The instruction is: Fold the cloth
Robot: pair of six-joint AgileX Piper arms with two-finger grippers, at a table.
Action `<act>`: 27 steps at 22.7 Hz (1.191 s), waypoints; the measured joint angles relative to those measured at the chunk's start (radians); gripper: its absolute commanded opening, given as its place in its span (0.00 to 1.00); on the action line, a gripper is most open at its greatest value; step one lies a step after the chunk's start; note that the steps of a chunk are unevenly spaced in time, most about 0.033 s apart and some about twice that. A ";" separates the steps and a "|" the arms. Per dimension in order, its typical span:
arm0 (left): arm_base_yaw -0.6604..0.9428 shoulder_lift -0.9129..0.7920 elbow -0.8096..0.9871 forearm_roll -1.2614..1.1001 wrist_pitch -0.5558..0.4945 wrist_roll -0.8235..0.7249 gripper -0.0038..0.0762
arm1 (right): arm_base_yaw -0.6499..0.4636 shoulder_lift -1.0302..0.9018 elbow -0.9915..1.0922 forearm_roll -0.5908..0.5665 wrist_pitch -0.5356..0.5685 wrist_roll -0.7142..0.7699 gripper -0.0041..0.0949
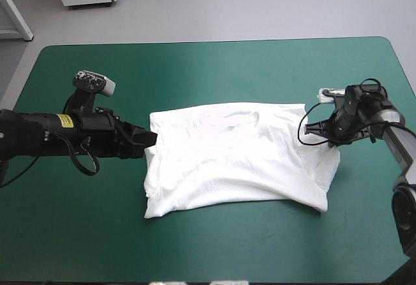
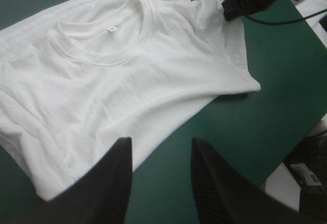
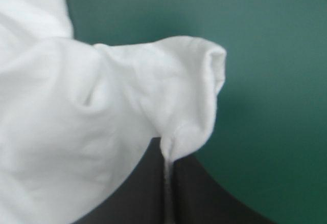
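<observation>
The white T-shirt [image 1: 234,155] lies spread flat in the middle of the table, its collar [image 2: 110,45] toward the far edge. My left gripper [image 1: 151,140] is high up at the shirt's left edge. In the left wrist view this gripper [image 2: 161,142] stands open, one finger over the shirt's hem [image 2: 61,183] and the other over bare cover. My right gripper [image 1: 307,129] is at the shirt's right sleeve. In the right wrist view it [image 3: 167,157] is shut on the T-shirt [image 3: 102,111], with a bunched fold of the sleeve pinched between the black fingers.
Teal-green cover [image 1: 214,64] shows on every side of the shirt, widest toward the left edge and the right edge. The left wrist view shows the right gripper [image 2: 230,10] at the sleeve, and the table's edge [image 2: 286,155] beyond the shirt.
</observation>
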 measured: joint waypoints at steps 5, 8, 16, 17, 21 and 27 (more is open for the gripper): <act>0.000 0.000 0.000 0.001 0.000 0.001 0.40 | 0.001 -0.100 -0.050 0.143 0.044 -0.082 0.03; 0.000 0.000 0.000 0.000 0.000 0.001 0.40 | 0.021 -0.115 -0.051 0.239 0.058 -0.136 0.03; 0.000 0.000 0.000 0.000 0.000 0.002 0.40 | 0.233 0.012 -0.051 0.283 0.010 -0.189 0.03; 0.000 0.000 0.000 0.000 0.000 0.002 0.40 | 0.252 0.043 -0.051 0.278 -0.004 -0.200 0.03; 0.000 0.000 0.000 0.000 0.000 0.002 0.40 | 0.272 0.134 -0.054 0.275 -0.046 -0.249 0.04; 0.000 0.001 0.000 0.034 0.000 0.004 0.40 | 0.272 0.151 -0.085 0.284 0.002 -0.326 0.41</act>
